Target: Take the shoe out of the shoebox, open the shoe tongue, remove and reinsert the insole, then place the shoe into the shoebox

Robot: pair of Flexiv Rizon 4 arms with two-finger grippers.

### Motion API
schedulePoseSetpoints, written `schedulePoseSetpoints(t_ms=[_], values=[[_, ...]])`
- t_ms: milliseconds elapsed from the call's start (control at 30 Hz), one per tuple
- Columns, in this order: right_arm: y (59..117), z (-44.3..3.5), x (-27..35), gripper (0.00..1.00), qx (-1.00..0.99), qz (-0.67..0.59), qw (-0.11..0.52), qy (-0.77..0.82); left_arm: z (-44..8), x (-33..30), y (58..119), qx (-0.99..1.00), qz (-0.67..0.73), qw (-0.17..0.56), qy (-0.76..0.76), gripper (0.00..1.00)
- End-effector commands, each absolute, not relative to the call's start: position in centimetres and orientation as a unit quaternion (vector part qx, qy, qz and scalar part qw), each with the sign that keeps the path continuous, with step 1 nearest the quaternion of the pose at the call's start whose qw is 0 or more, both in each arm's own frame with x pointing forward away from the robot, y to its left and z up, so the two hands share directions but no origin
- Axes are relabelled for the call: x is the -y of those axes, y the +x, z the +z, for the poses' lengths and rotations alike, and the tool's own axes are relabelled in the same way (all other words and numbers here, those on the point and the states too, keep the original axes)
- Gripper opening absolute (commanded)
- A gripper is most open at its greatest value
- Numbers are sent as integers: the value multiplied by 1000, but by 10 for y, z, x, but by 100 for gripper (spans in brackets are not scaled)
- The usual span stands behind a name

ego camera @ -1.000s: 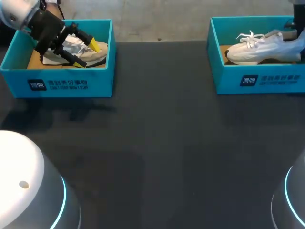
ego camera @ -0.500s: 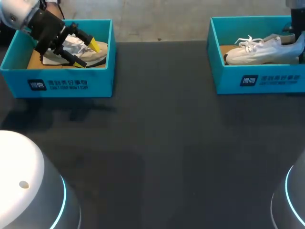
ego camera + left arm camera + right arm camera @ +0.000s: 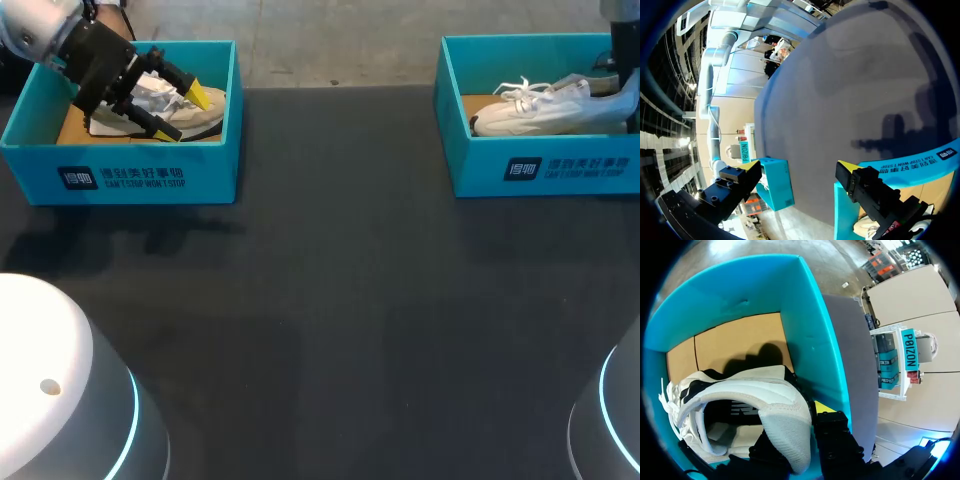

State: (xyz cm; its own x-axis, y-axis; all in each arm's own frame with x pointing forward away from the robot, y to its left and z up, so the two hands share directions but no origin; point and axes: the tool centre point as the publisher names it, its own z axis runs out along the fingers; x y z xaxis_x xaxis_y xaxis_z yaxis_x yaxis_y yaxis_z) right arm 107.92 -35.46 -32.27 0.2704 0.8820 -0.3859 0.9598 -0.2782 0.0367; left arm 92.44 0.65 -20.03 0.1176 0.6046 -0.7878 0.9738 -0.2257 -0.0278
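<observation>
1. Two teal boxes on the table point(image 3: 340, 300): left shoebox point(image 3: 150, 178) at 10 o'clock, right shoebox point(image 3: 480, 170) at 2 o'clock, well apart.
2. White shoe point(image 3: 545, 108) lying inside the right shoebox, sole down.
3. Right gripper point(image 3: 792, 427) clamped on the white shoe's heel collar, one finger inside the opening and the other outside at the back.
4. Left gripper point(image 3: 183, 113) high over the grey shoe point(image 3: 208, 112) in the left shoebox, fingers apart, seemingly gripping nothing.
5. Likely step: holding the white shoe by its heel inside the box; lift-out or set-down, hard to tell. Keep the clamp firm on the padded collar, travel straight up or down, hold the sole level to prevent toe droop against the 9 o'clock wall, and keep the heel off the 3 o'clock wall.
6. Toe of the white shoe toward 9 o'clock, heel toward 3 o'clock; long axis along 9–3, parallel to the box's front wall.
7. Grey shoe's toe seemingly toward 3 o'clock, heel hidden under the left gripper.
</observation>
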Motion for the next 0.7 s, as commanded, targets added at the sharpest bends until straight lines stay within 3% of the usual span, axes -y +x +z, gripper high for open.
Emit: schedulePoseSetpoints(t_ms=[33,700], values=[[1080,-322,355,0,-586,-145,131,787,-200,-6,923,-564,-349,263,700,100],[1077,-315,354,0,-546,-133,135,816,-200,-6,923,-564,-349,263,700,100]])
